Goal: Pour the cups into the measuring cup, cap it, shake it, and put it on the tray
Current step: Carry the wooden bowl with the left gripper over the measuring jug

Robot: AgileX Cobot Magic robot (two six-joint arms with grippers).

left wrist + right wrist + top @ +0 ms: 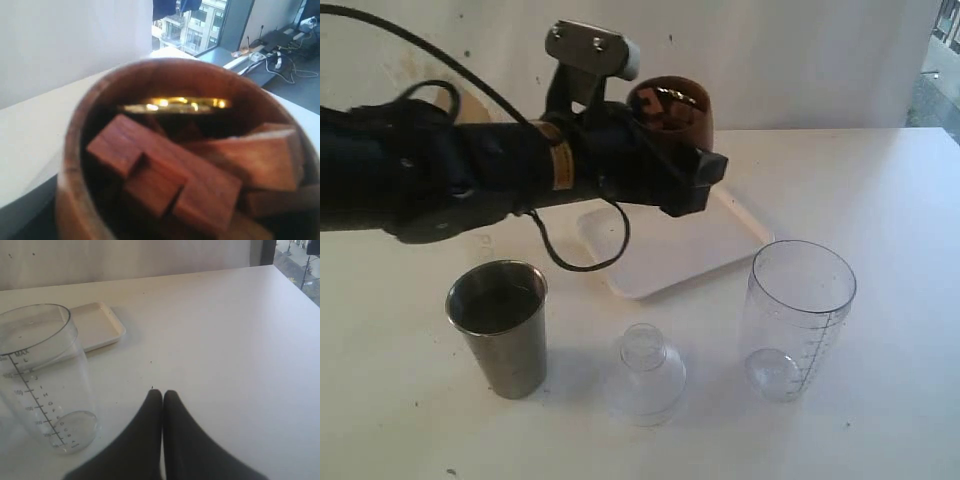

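My left gripper (691, 162) clasps the brown cup (672, 110), wood blocks (160, 175) inside, aloft left of the measuring cup (798, 315); my right gripper (162, 397) sits pinched together, empty, near it.

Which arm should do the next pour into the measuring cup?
Probably left. The left gripper holds the brown cup of wooden blocks aloft; the right gripper is shut and empty beside the measuring cup.

The left arm (470, 170) is black and cloth-wrapped, with a brass-coloured band (558, 165) and thin black cables (582, 268) looping off it. A grey two-screw bracket (582, 42) tops its wrist. The right fingers (140, 440) are dark and tapered.
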